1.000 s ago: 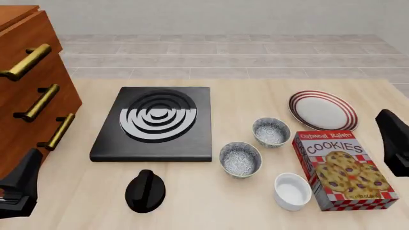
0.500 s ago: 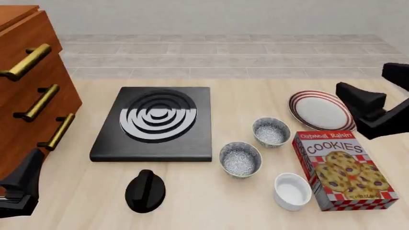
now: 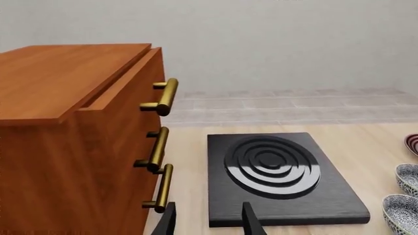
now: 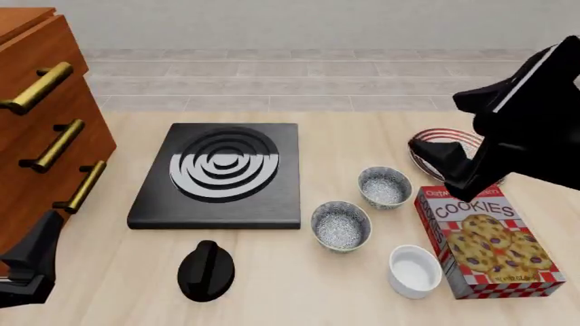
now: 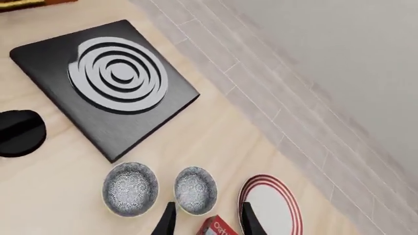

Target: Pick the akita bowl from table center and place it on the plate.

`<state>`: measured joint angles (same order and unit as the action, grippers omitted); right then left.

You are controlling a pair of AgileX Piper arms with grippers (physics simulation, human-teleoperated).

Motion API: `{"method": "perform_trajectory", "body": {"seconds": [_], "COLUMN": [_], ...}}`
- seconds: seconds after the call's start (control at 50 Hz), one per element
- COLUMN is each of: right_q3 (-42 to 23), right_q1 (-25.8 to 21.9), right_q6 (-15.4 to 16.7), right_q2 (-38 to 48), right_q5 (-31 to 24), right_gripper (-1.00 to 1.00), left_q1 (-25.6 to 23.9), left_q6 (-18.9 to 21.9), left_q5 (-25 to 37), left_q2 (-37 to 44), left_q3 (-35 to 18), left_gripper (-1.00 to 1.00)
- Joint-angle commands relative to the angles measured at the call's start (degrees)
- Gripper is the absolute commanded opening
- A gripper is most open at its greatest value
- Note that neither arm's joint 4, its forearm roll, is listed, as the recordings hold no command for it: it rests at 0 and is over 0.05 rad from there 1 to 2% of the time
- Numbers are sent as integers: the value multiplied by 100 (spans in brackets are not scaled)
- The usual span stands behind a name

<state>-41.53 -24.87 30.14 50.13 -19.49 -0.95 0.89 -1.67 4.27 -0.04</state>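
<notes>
Centrally, on the light wood surface (image 4: 363,292), stood the akita bowl (image 4: 341,225), upright and empty, just to the right of the black burner slab (image 4: 222,174) and untouched by either arm. Its twin bowl (image 4: 384,187) stood close by, farther back and to the right, the two apart. Plate (image 4: 458,157): red-striped, at the right rear of the surface, bare, partly masked in the front view by the right arm; the right wrist view showed it beside the twin bowl. Cookie box (image 4: 490,239): lying flat at the right, its back edge near the plate. White bowl (image 4: 414,271): just left of the box, nearest the front edge. Black knob (image 4: 206,269): in front of the slab, left of the akita bowl. Wooden drawer chest (image 4: 45,129): at the far left, three brass handles. Right end effector (image 5: 207,221): raised over the plate area, fingers spread, nothing between them, twin bowl and box corner showing past the tips. Left end effector (image 3: 209,221): low at the front left corner beside the chest, fingers likewise spread and empty.
</notes>
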Motion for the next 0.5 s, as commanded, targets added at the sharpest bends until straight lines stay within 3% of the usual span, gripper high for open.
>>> {"method": "perform_trajectory", "body": {"seconds": [0.02, 0.04, 0.1, 0.14, 0.24, 0.32, 0.5], "right_q3": [-37, -53, 149, 67, 124, 196, 46], "right_q1": [-445, -455, -478, -537, -911, -946, -1163], "right_q6": [579, 547, 844, 724, 844, 1081, 1120], "right_q2": [492, 529, 667, 767, 1005, 1223, 1554], "right_q5": [-341, -345, -246, -281, -401, -361, -386], "right_gripper": [100, 100, 100, 100, 100, 100, 100], "left_q1": [96, 91, 84, 77, 105, 74, 22], "left_q6": [-141, -138, -164, -161, -176, -184, -198], "left_q5": [-125, -132, -151, -133, -150, -162, -11], "left_q2": [138, 155, 173, 155, 178, 204, 34], "left_q3": [0, 1, 1, 0, 1, 1, -2], "left_gripper": [100, 100, 100, 100, 100, 100, 100]}}
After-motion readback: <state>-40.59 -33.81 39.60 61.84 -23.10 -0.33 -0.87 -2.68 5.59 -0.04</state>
